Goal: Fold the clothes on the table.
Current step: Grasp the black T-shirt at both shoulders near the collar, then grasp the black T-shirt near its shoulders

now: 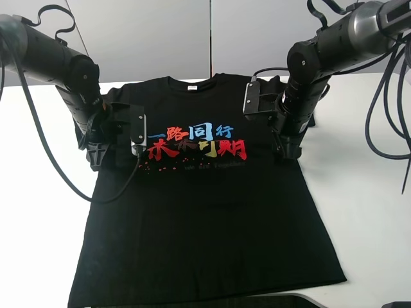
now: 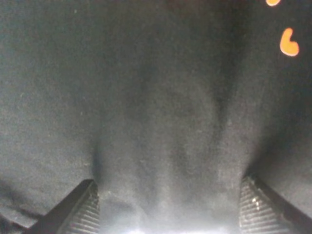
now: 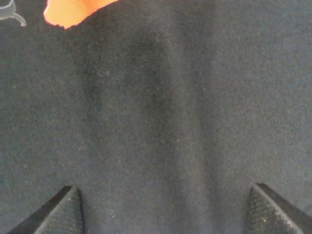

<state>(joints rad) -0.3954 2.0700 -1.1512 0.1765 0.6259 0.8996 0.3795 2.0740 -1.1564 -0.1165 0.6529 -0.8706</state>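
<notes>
T-shirt (image 1: 205,218), black with red, blue and yellow characters (image 1: 196,144), lying flat and print-up on the bench (image 1: 366,212), collar toward the far edge, with left hand (image 1: 97,153) and right hand (image 1: 287,149) spread wide on the cloth near each sleeve, presumably positioned to pinch it for folding.

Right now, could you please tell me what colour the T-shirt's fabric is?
The T-shirt is black, clearest in the exterior high view.
</notes>
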